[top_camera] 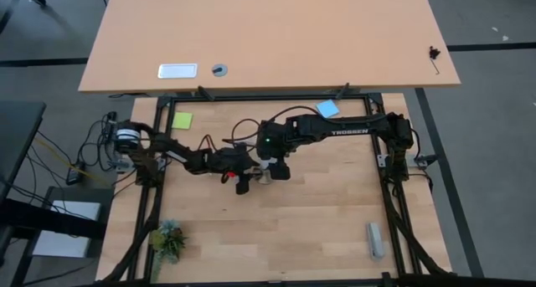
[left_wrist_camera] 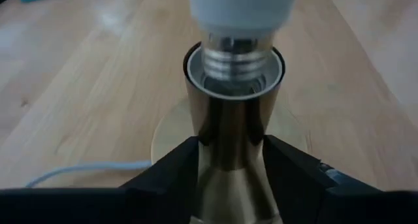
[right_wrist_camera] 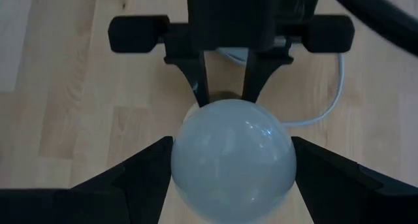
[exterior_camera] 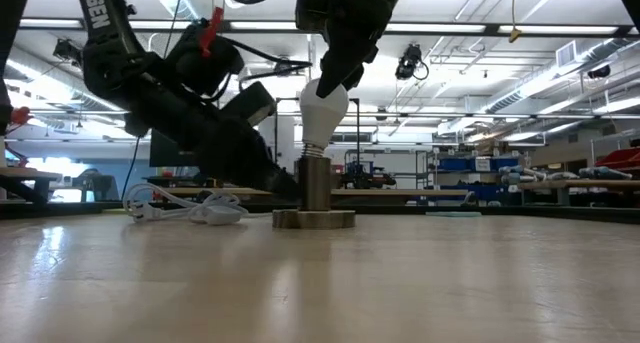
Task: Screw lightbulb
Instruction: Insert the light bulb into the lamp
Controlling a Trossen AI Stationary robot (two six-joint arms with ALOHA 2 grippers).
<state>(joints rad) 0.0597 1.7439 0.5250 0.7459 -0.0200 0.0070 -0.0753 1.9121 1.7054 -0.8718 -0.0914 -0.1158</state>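
The white lightbulb (exterior_camera: pixel 323 108) stands a little tilted over the brassy socket (exterior_camera: pixel 317 183). The socket's round base (exterior_camera: pixel 313 219) rests on the table. In the left wrist view the bulb's silvery screw neck (left_wrist_camera: pixel 234 54) sits in the socket's open mouth (left_wrist_camera: pixel 274 70), with threads still showing. My right gripper (exterior_camera: pixel 335 78) is shut on the bulb from above. My left gripper (exterior_camera: pixel 288 186) is shut on the socket's stem, low to the table. The socket's white cable (exterior_camera: pixel 190 208) lies looped behind. My left gripper pinches the socket's upright stem (left_wrist_camera: pixel 228 145) between its two fingers (left_wrist_camera: pixel 170 172), below the mouth. It comes in slanting down from the table's left. The socket stands upright with its base on the table. My right gripper pinches the bulb's round white globe (right_wrist_camera: pixel 232 159) between its two fingers (right_wrist_camera: pixel 144 168), one on each side. The fingers point down from above. The bulb hangs neck down, slightly tilted, with its neck in the socket's mouth.
A green note (top_camera: pixel 182 120) and a blue note (top_camera: pixel 327 109) lie near the far edge. A small plant (top_camera: pixel 167 239) is at the near left and a grey object (top_camera: pixel 374 239) at the near right. Bare wood lies in front of the socket.
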